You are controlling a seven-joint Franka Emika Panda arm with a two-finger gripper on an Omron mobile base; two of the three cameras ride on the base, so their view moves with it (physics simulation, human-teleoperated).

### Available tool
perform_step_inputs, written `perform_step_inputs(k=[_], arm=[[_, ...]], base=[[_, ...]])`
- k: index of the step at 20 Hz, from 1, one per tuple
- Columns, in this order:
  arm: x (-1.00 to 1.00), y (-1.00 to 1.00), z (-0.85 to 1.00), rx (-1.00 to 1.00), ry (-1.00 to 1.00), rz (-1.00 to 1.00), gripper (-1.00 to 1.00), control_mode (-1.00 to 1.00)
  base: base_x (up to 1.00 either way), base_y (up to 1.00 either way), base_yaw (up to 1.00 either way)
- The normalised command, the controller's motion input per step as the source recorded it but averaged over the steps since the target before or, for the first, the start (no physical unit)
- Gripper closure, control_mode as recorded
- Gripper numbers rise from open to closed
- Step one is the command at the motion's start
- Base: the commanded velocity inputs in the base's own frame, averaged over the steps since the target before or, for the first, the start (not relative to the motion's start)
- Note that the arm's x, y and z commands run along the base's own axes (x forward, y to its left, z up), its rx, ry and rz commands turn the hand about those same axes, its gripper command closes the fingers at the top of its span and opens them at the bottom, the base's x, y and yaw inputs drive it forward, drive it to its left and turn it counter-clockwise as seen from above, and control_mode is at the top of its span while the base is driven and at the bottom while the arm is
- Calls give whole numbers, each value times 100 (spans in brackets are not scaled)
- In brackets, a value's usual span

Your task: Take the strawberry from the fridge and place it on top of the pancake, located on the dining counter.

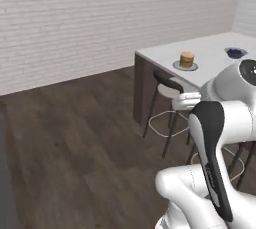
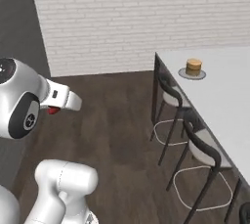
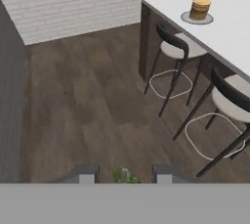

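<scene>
Jaws are well apart, pinching the strawberry (image 2: 53, 111). In the right base view I see it as a small red blob under the white hand; in the hand view a bit of green leaf (image 3: 124, 175) pokes up between the two finger tips, so I read the gripper (image 3: 125, 174) as closed on the fruit.

The hand is held up over the dark wood floor (image 3: 88, 105), well apart from the target. The pancake (image 3: 200, 9) sits on its pale plate (image 3: 187, 19) near the corner of the dining counter (image 3: 229, 17), with two stools (image 3: 178, 47) tucked along the near edge.

My call: this is the carry leg. To do it well I'd keep the grip steady, bring the base in close to the counter corner, stay clear of the stool backs, come in above the pancake from the top, then lower before letting go.

The berry bowl (image 1: 235, 52) is further along the top; not the target.

No readable writing or brands anywhere.
</scene>
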Motion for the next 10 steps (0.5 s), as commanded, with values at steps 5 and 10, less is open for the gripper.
perform_step_inputs(k=[5, 10], arm=[[0, 0, 0, 0, 0, 0, 100, 100], [0, 0, 0, 0, 0, 0, 100, 100]], base=[[100, 72, -53], [100, 71, -53]])
